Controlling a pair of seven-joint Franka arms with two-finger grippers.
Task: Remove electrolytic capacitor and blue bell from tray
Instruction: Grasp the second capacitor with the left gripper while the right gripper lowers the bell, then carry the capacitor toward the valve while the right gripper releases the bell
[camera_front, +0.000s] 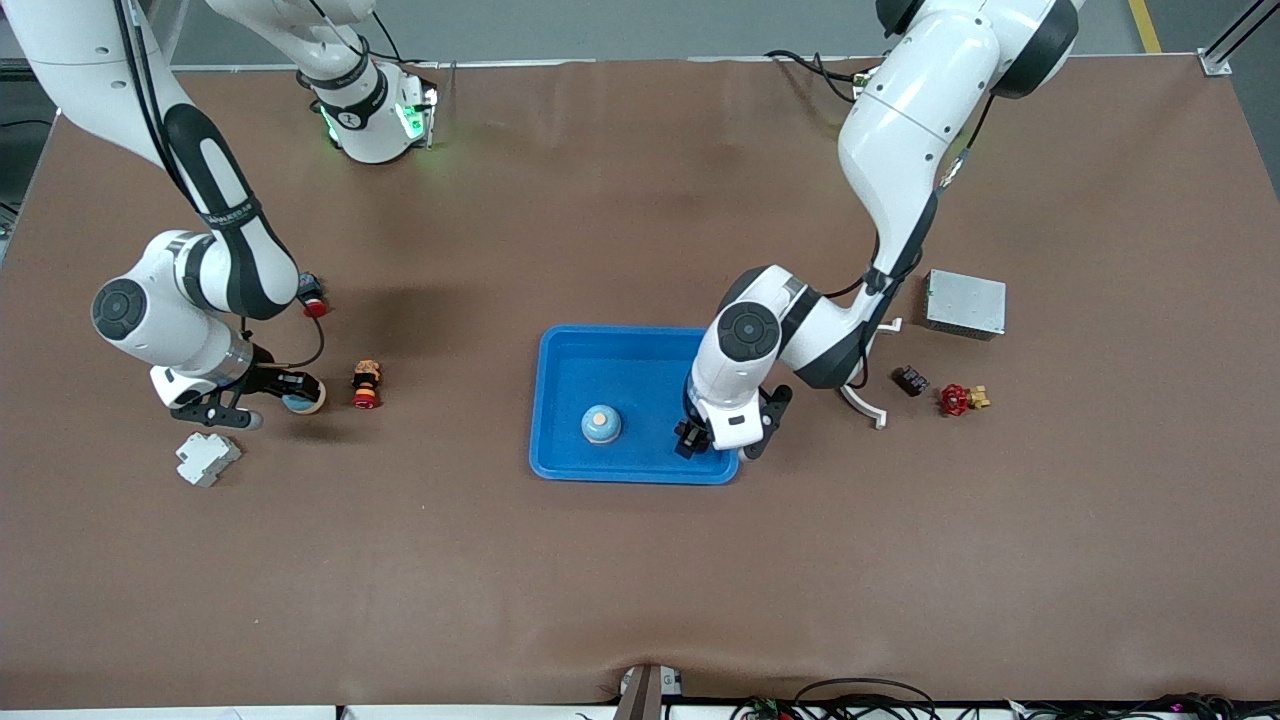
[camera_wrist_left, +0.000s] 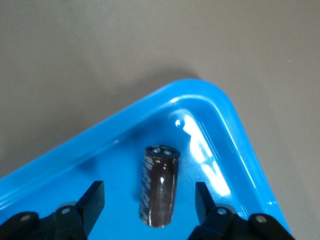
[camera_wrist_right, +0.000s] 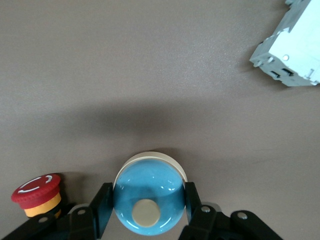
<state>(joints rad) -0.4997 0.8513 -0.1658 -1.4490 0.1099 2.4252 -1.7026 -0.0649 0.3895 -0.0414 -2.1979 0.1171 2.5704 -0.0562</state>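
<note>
A dark brown capacitor (camera_wrist_left: 160, 186) lies on its side in the blue tray (camera_front: 570, 400), near the tray's corner toward the left arm's end and the front camera. My left gripper (camera_front: 722, 447) is low over that corner, open, one finger on each side of the capacitor with a gap to each (camera_wrist_left: 148, 196). The hand hides the capacitor in the front view. My right gripper (camera_front: 288, 402) is shut on a blue bell (camera_front: 303, 402) near the right arm's end of the table; its fingers (camera_wrist_right: 104, 200) press both sides of the bell (camera_wrist_right: 147, 185). A second blue bell (camera_front: 601, 424) stands in the tray.
A red emergency button (camera_front: 366, 385) stands beside the held bell, also in the right wrist view (camera_wrist_right: 36, 194). A white breaker block (camera_front: 207, 458) lies nearer the front camera. A grey metal box (camera_front: 965, 303), a white curved part (camera_front: 865, 405), a dark block (camera_front: 910, 380) and a red valve (camera_front: 958, 399) lie toward the left arm's end.
</note>
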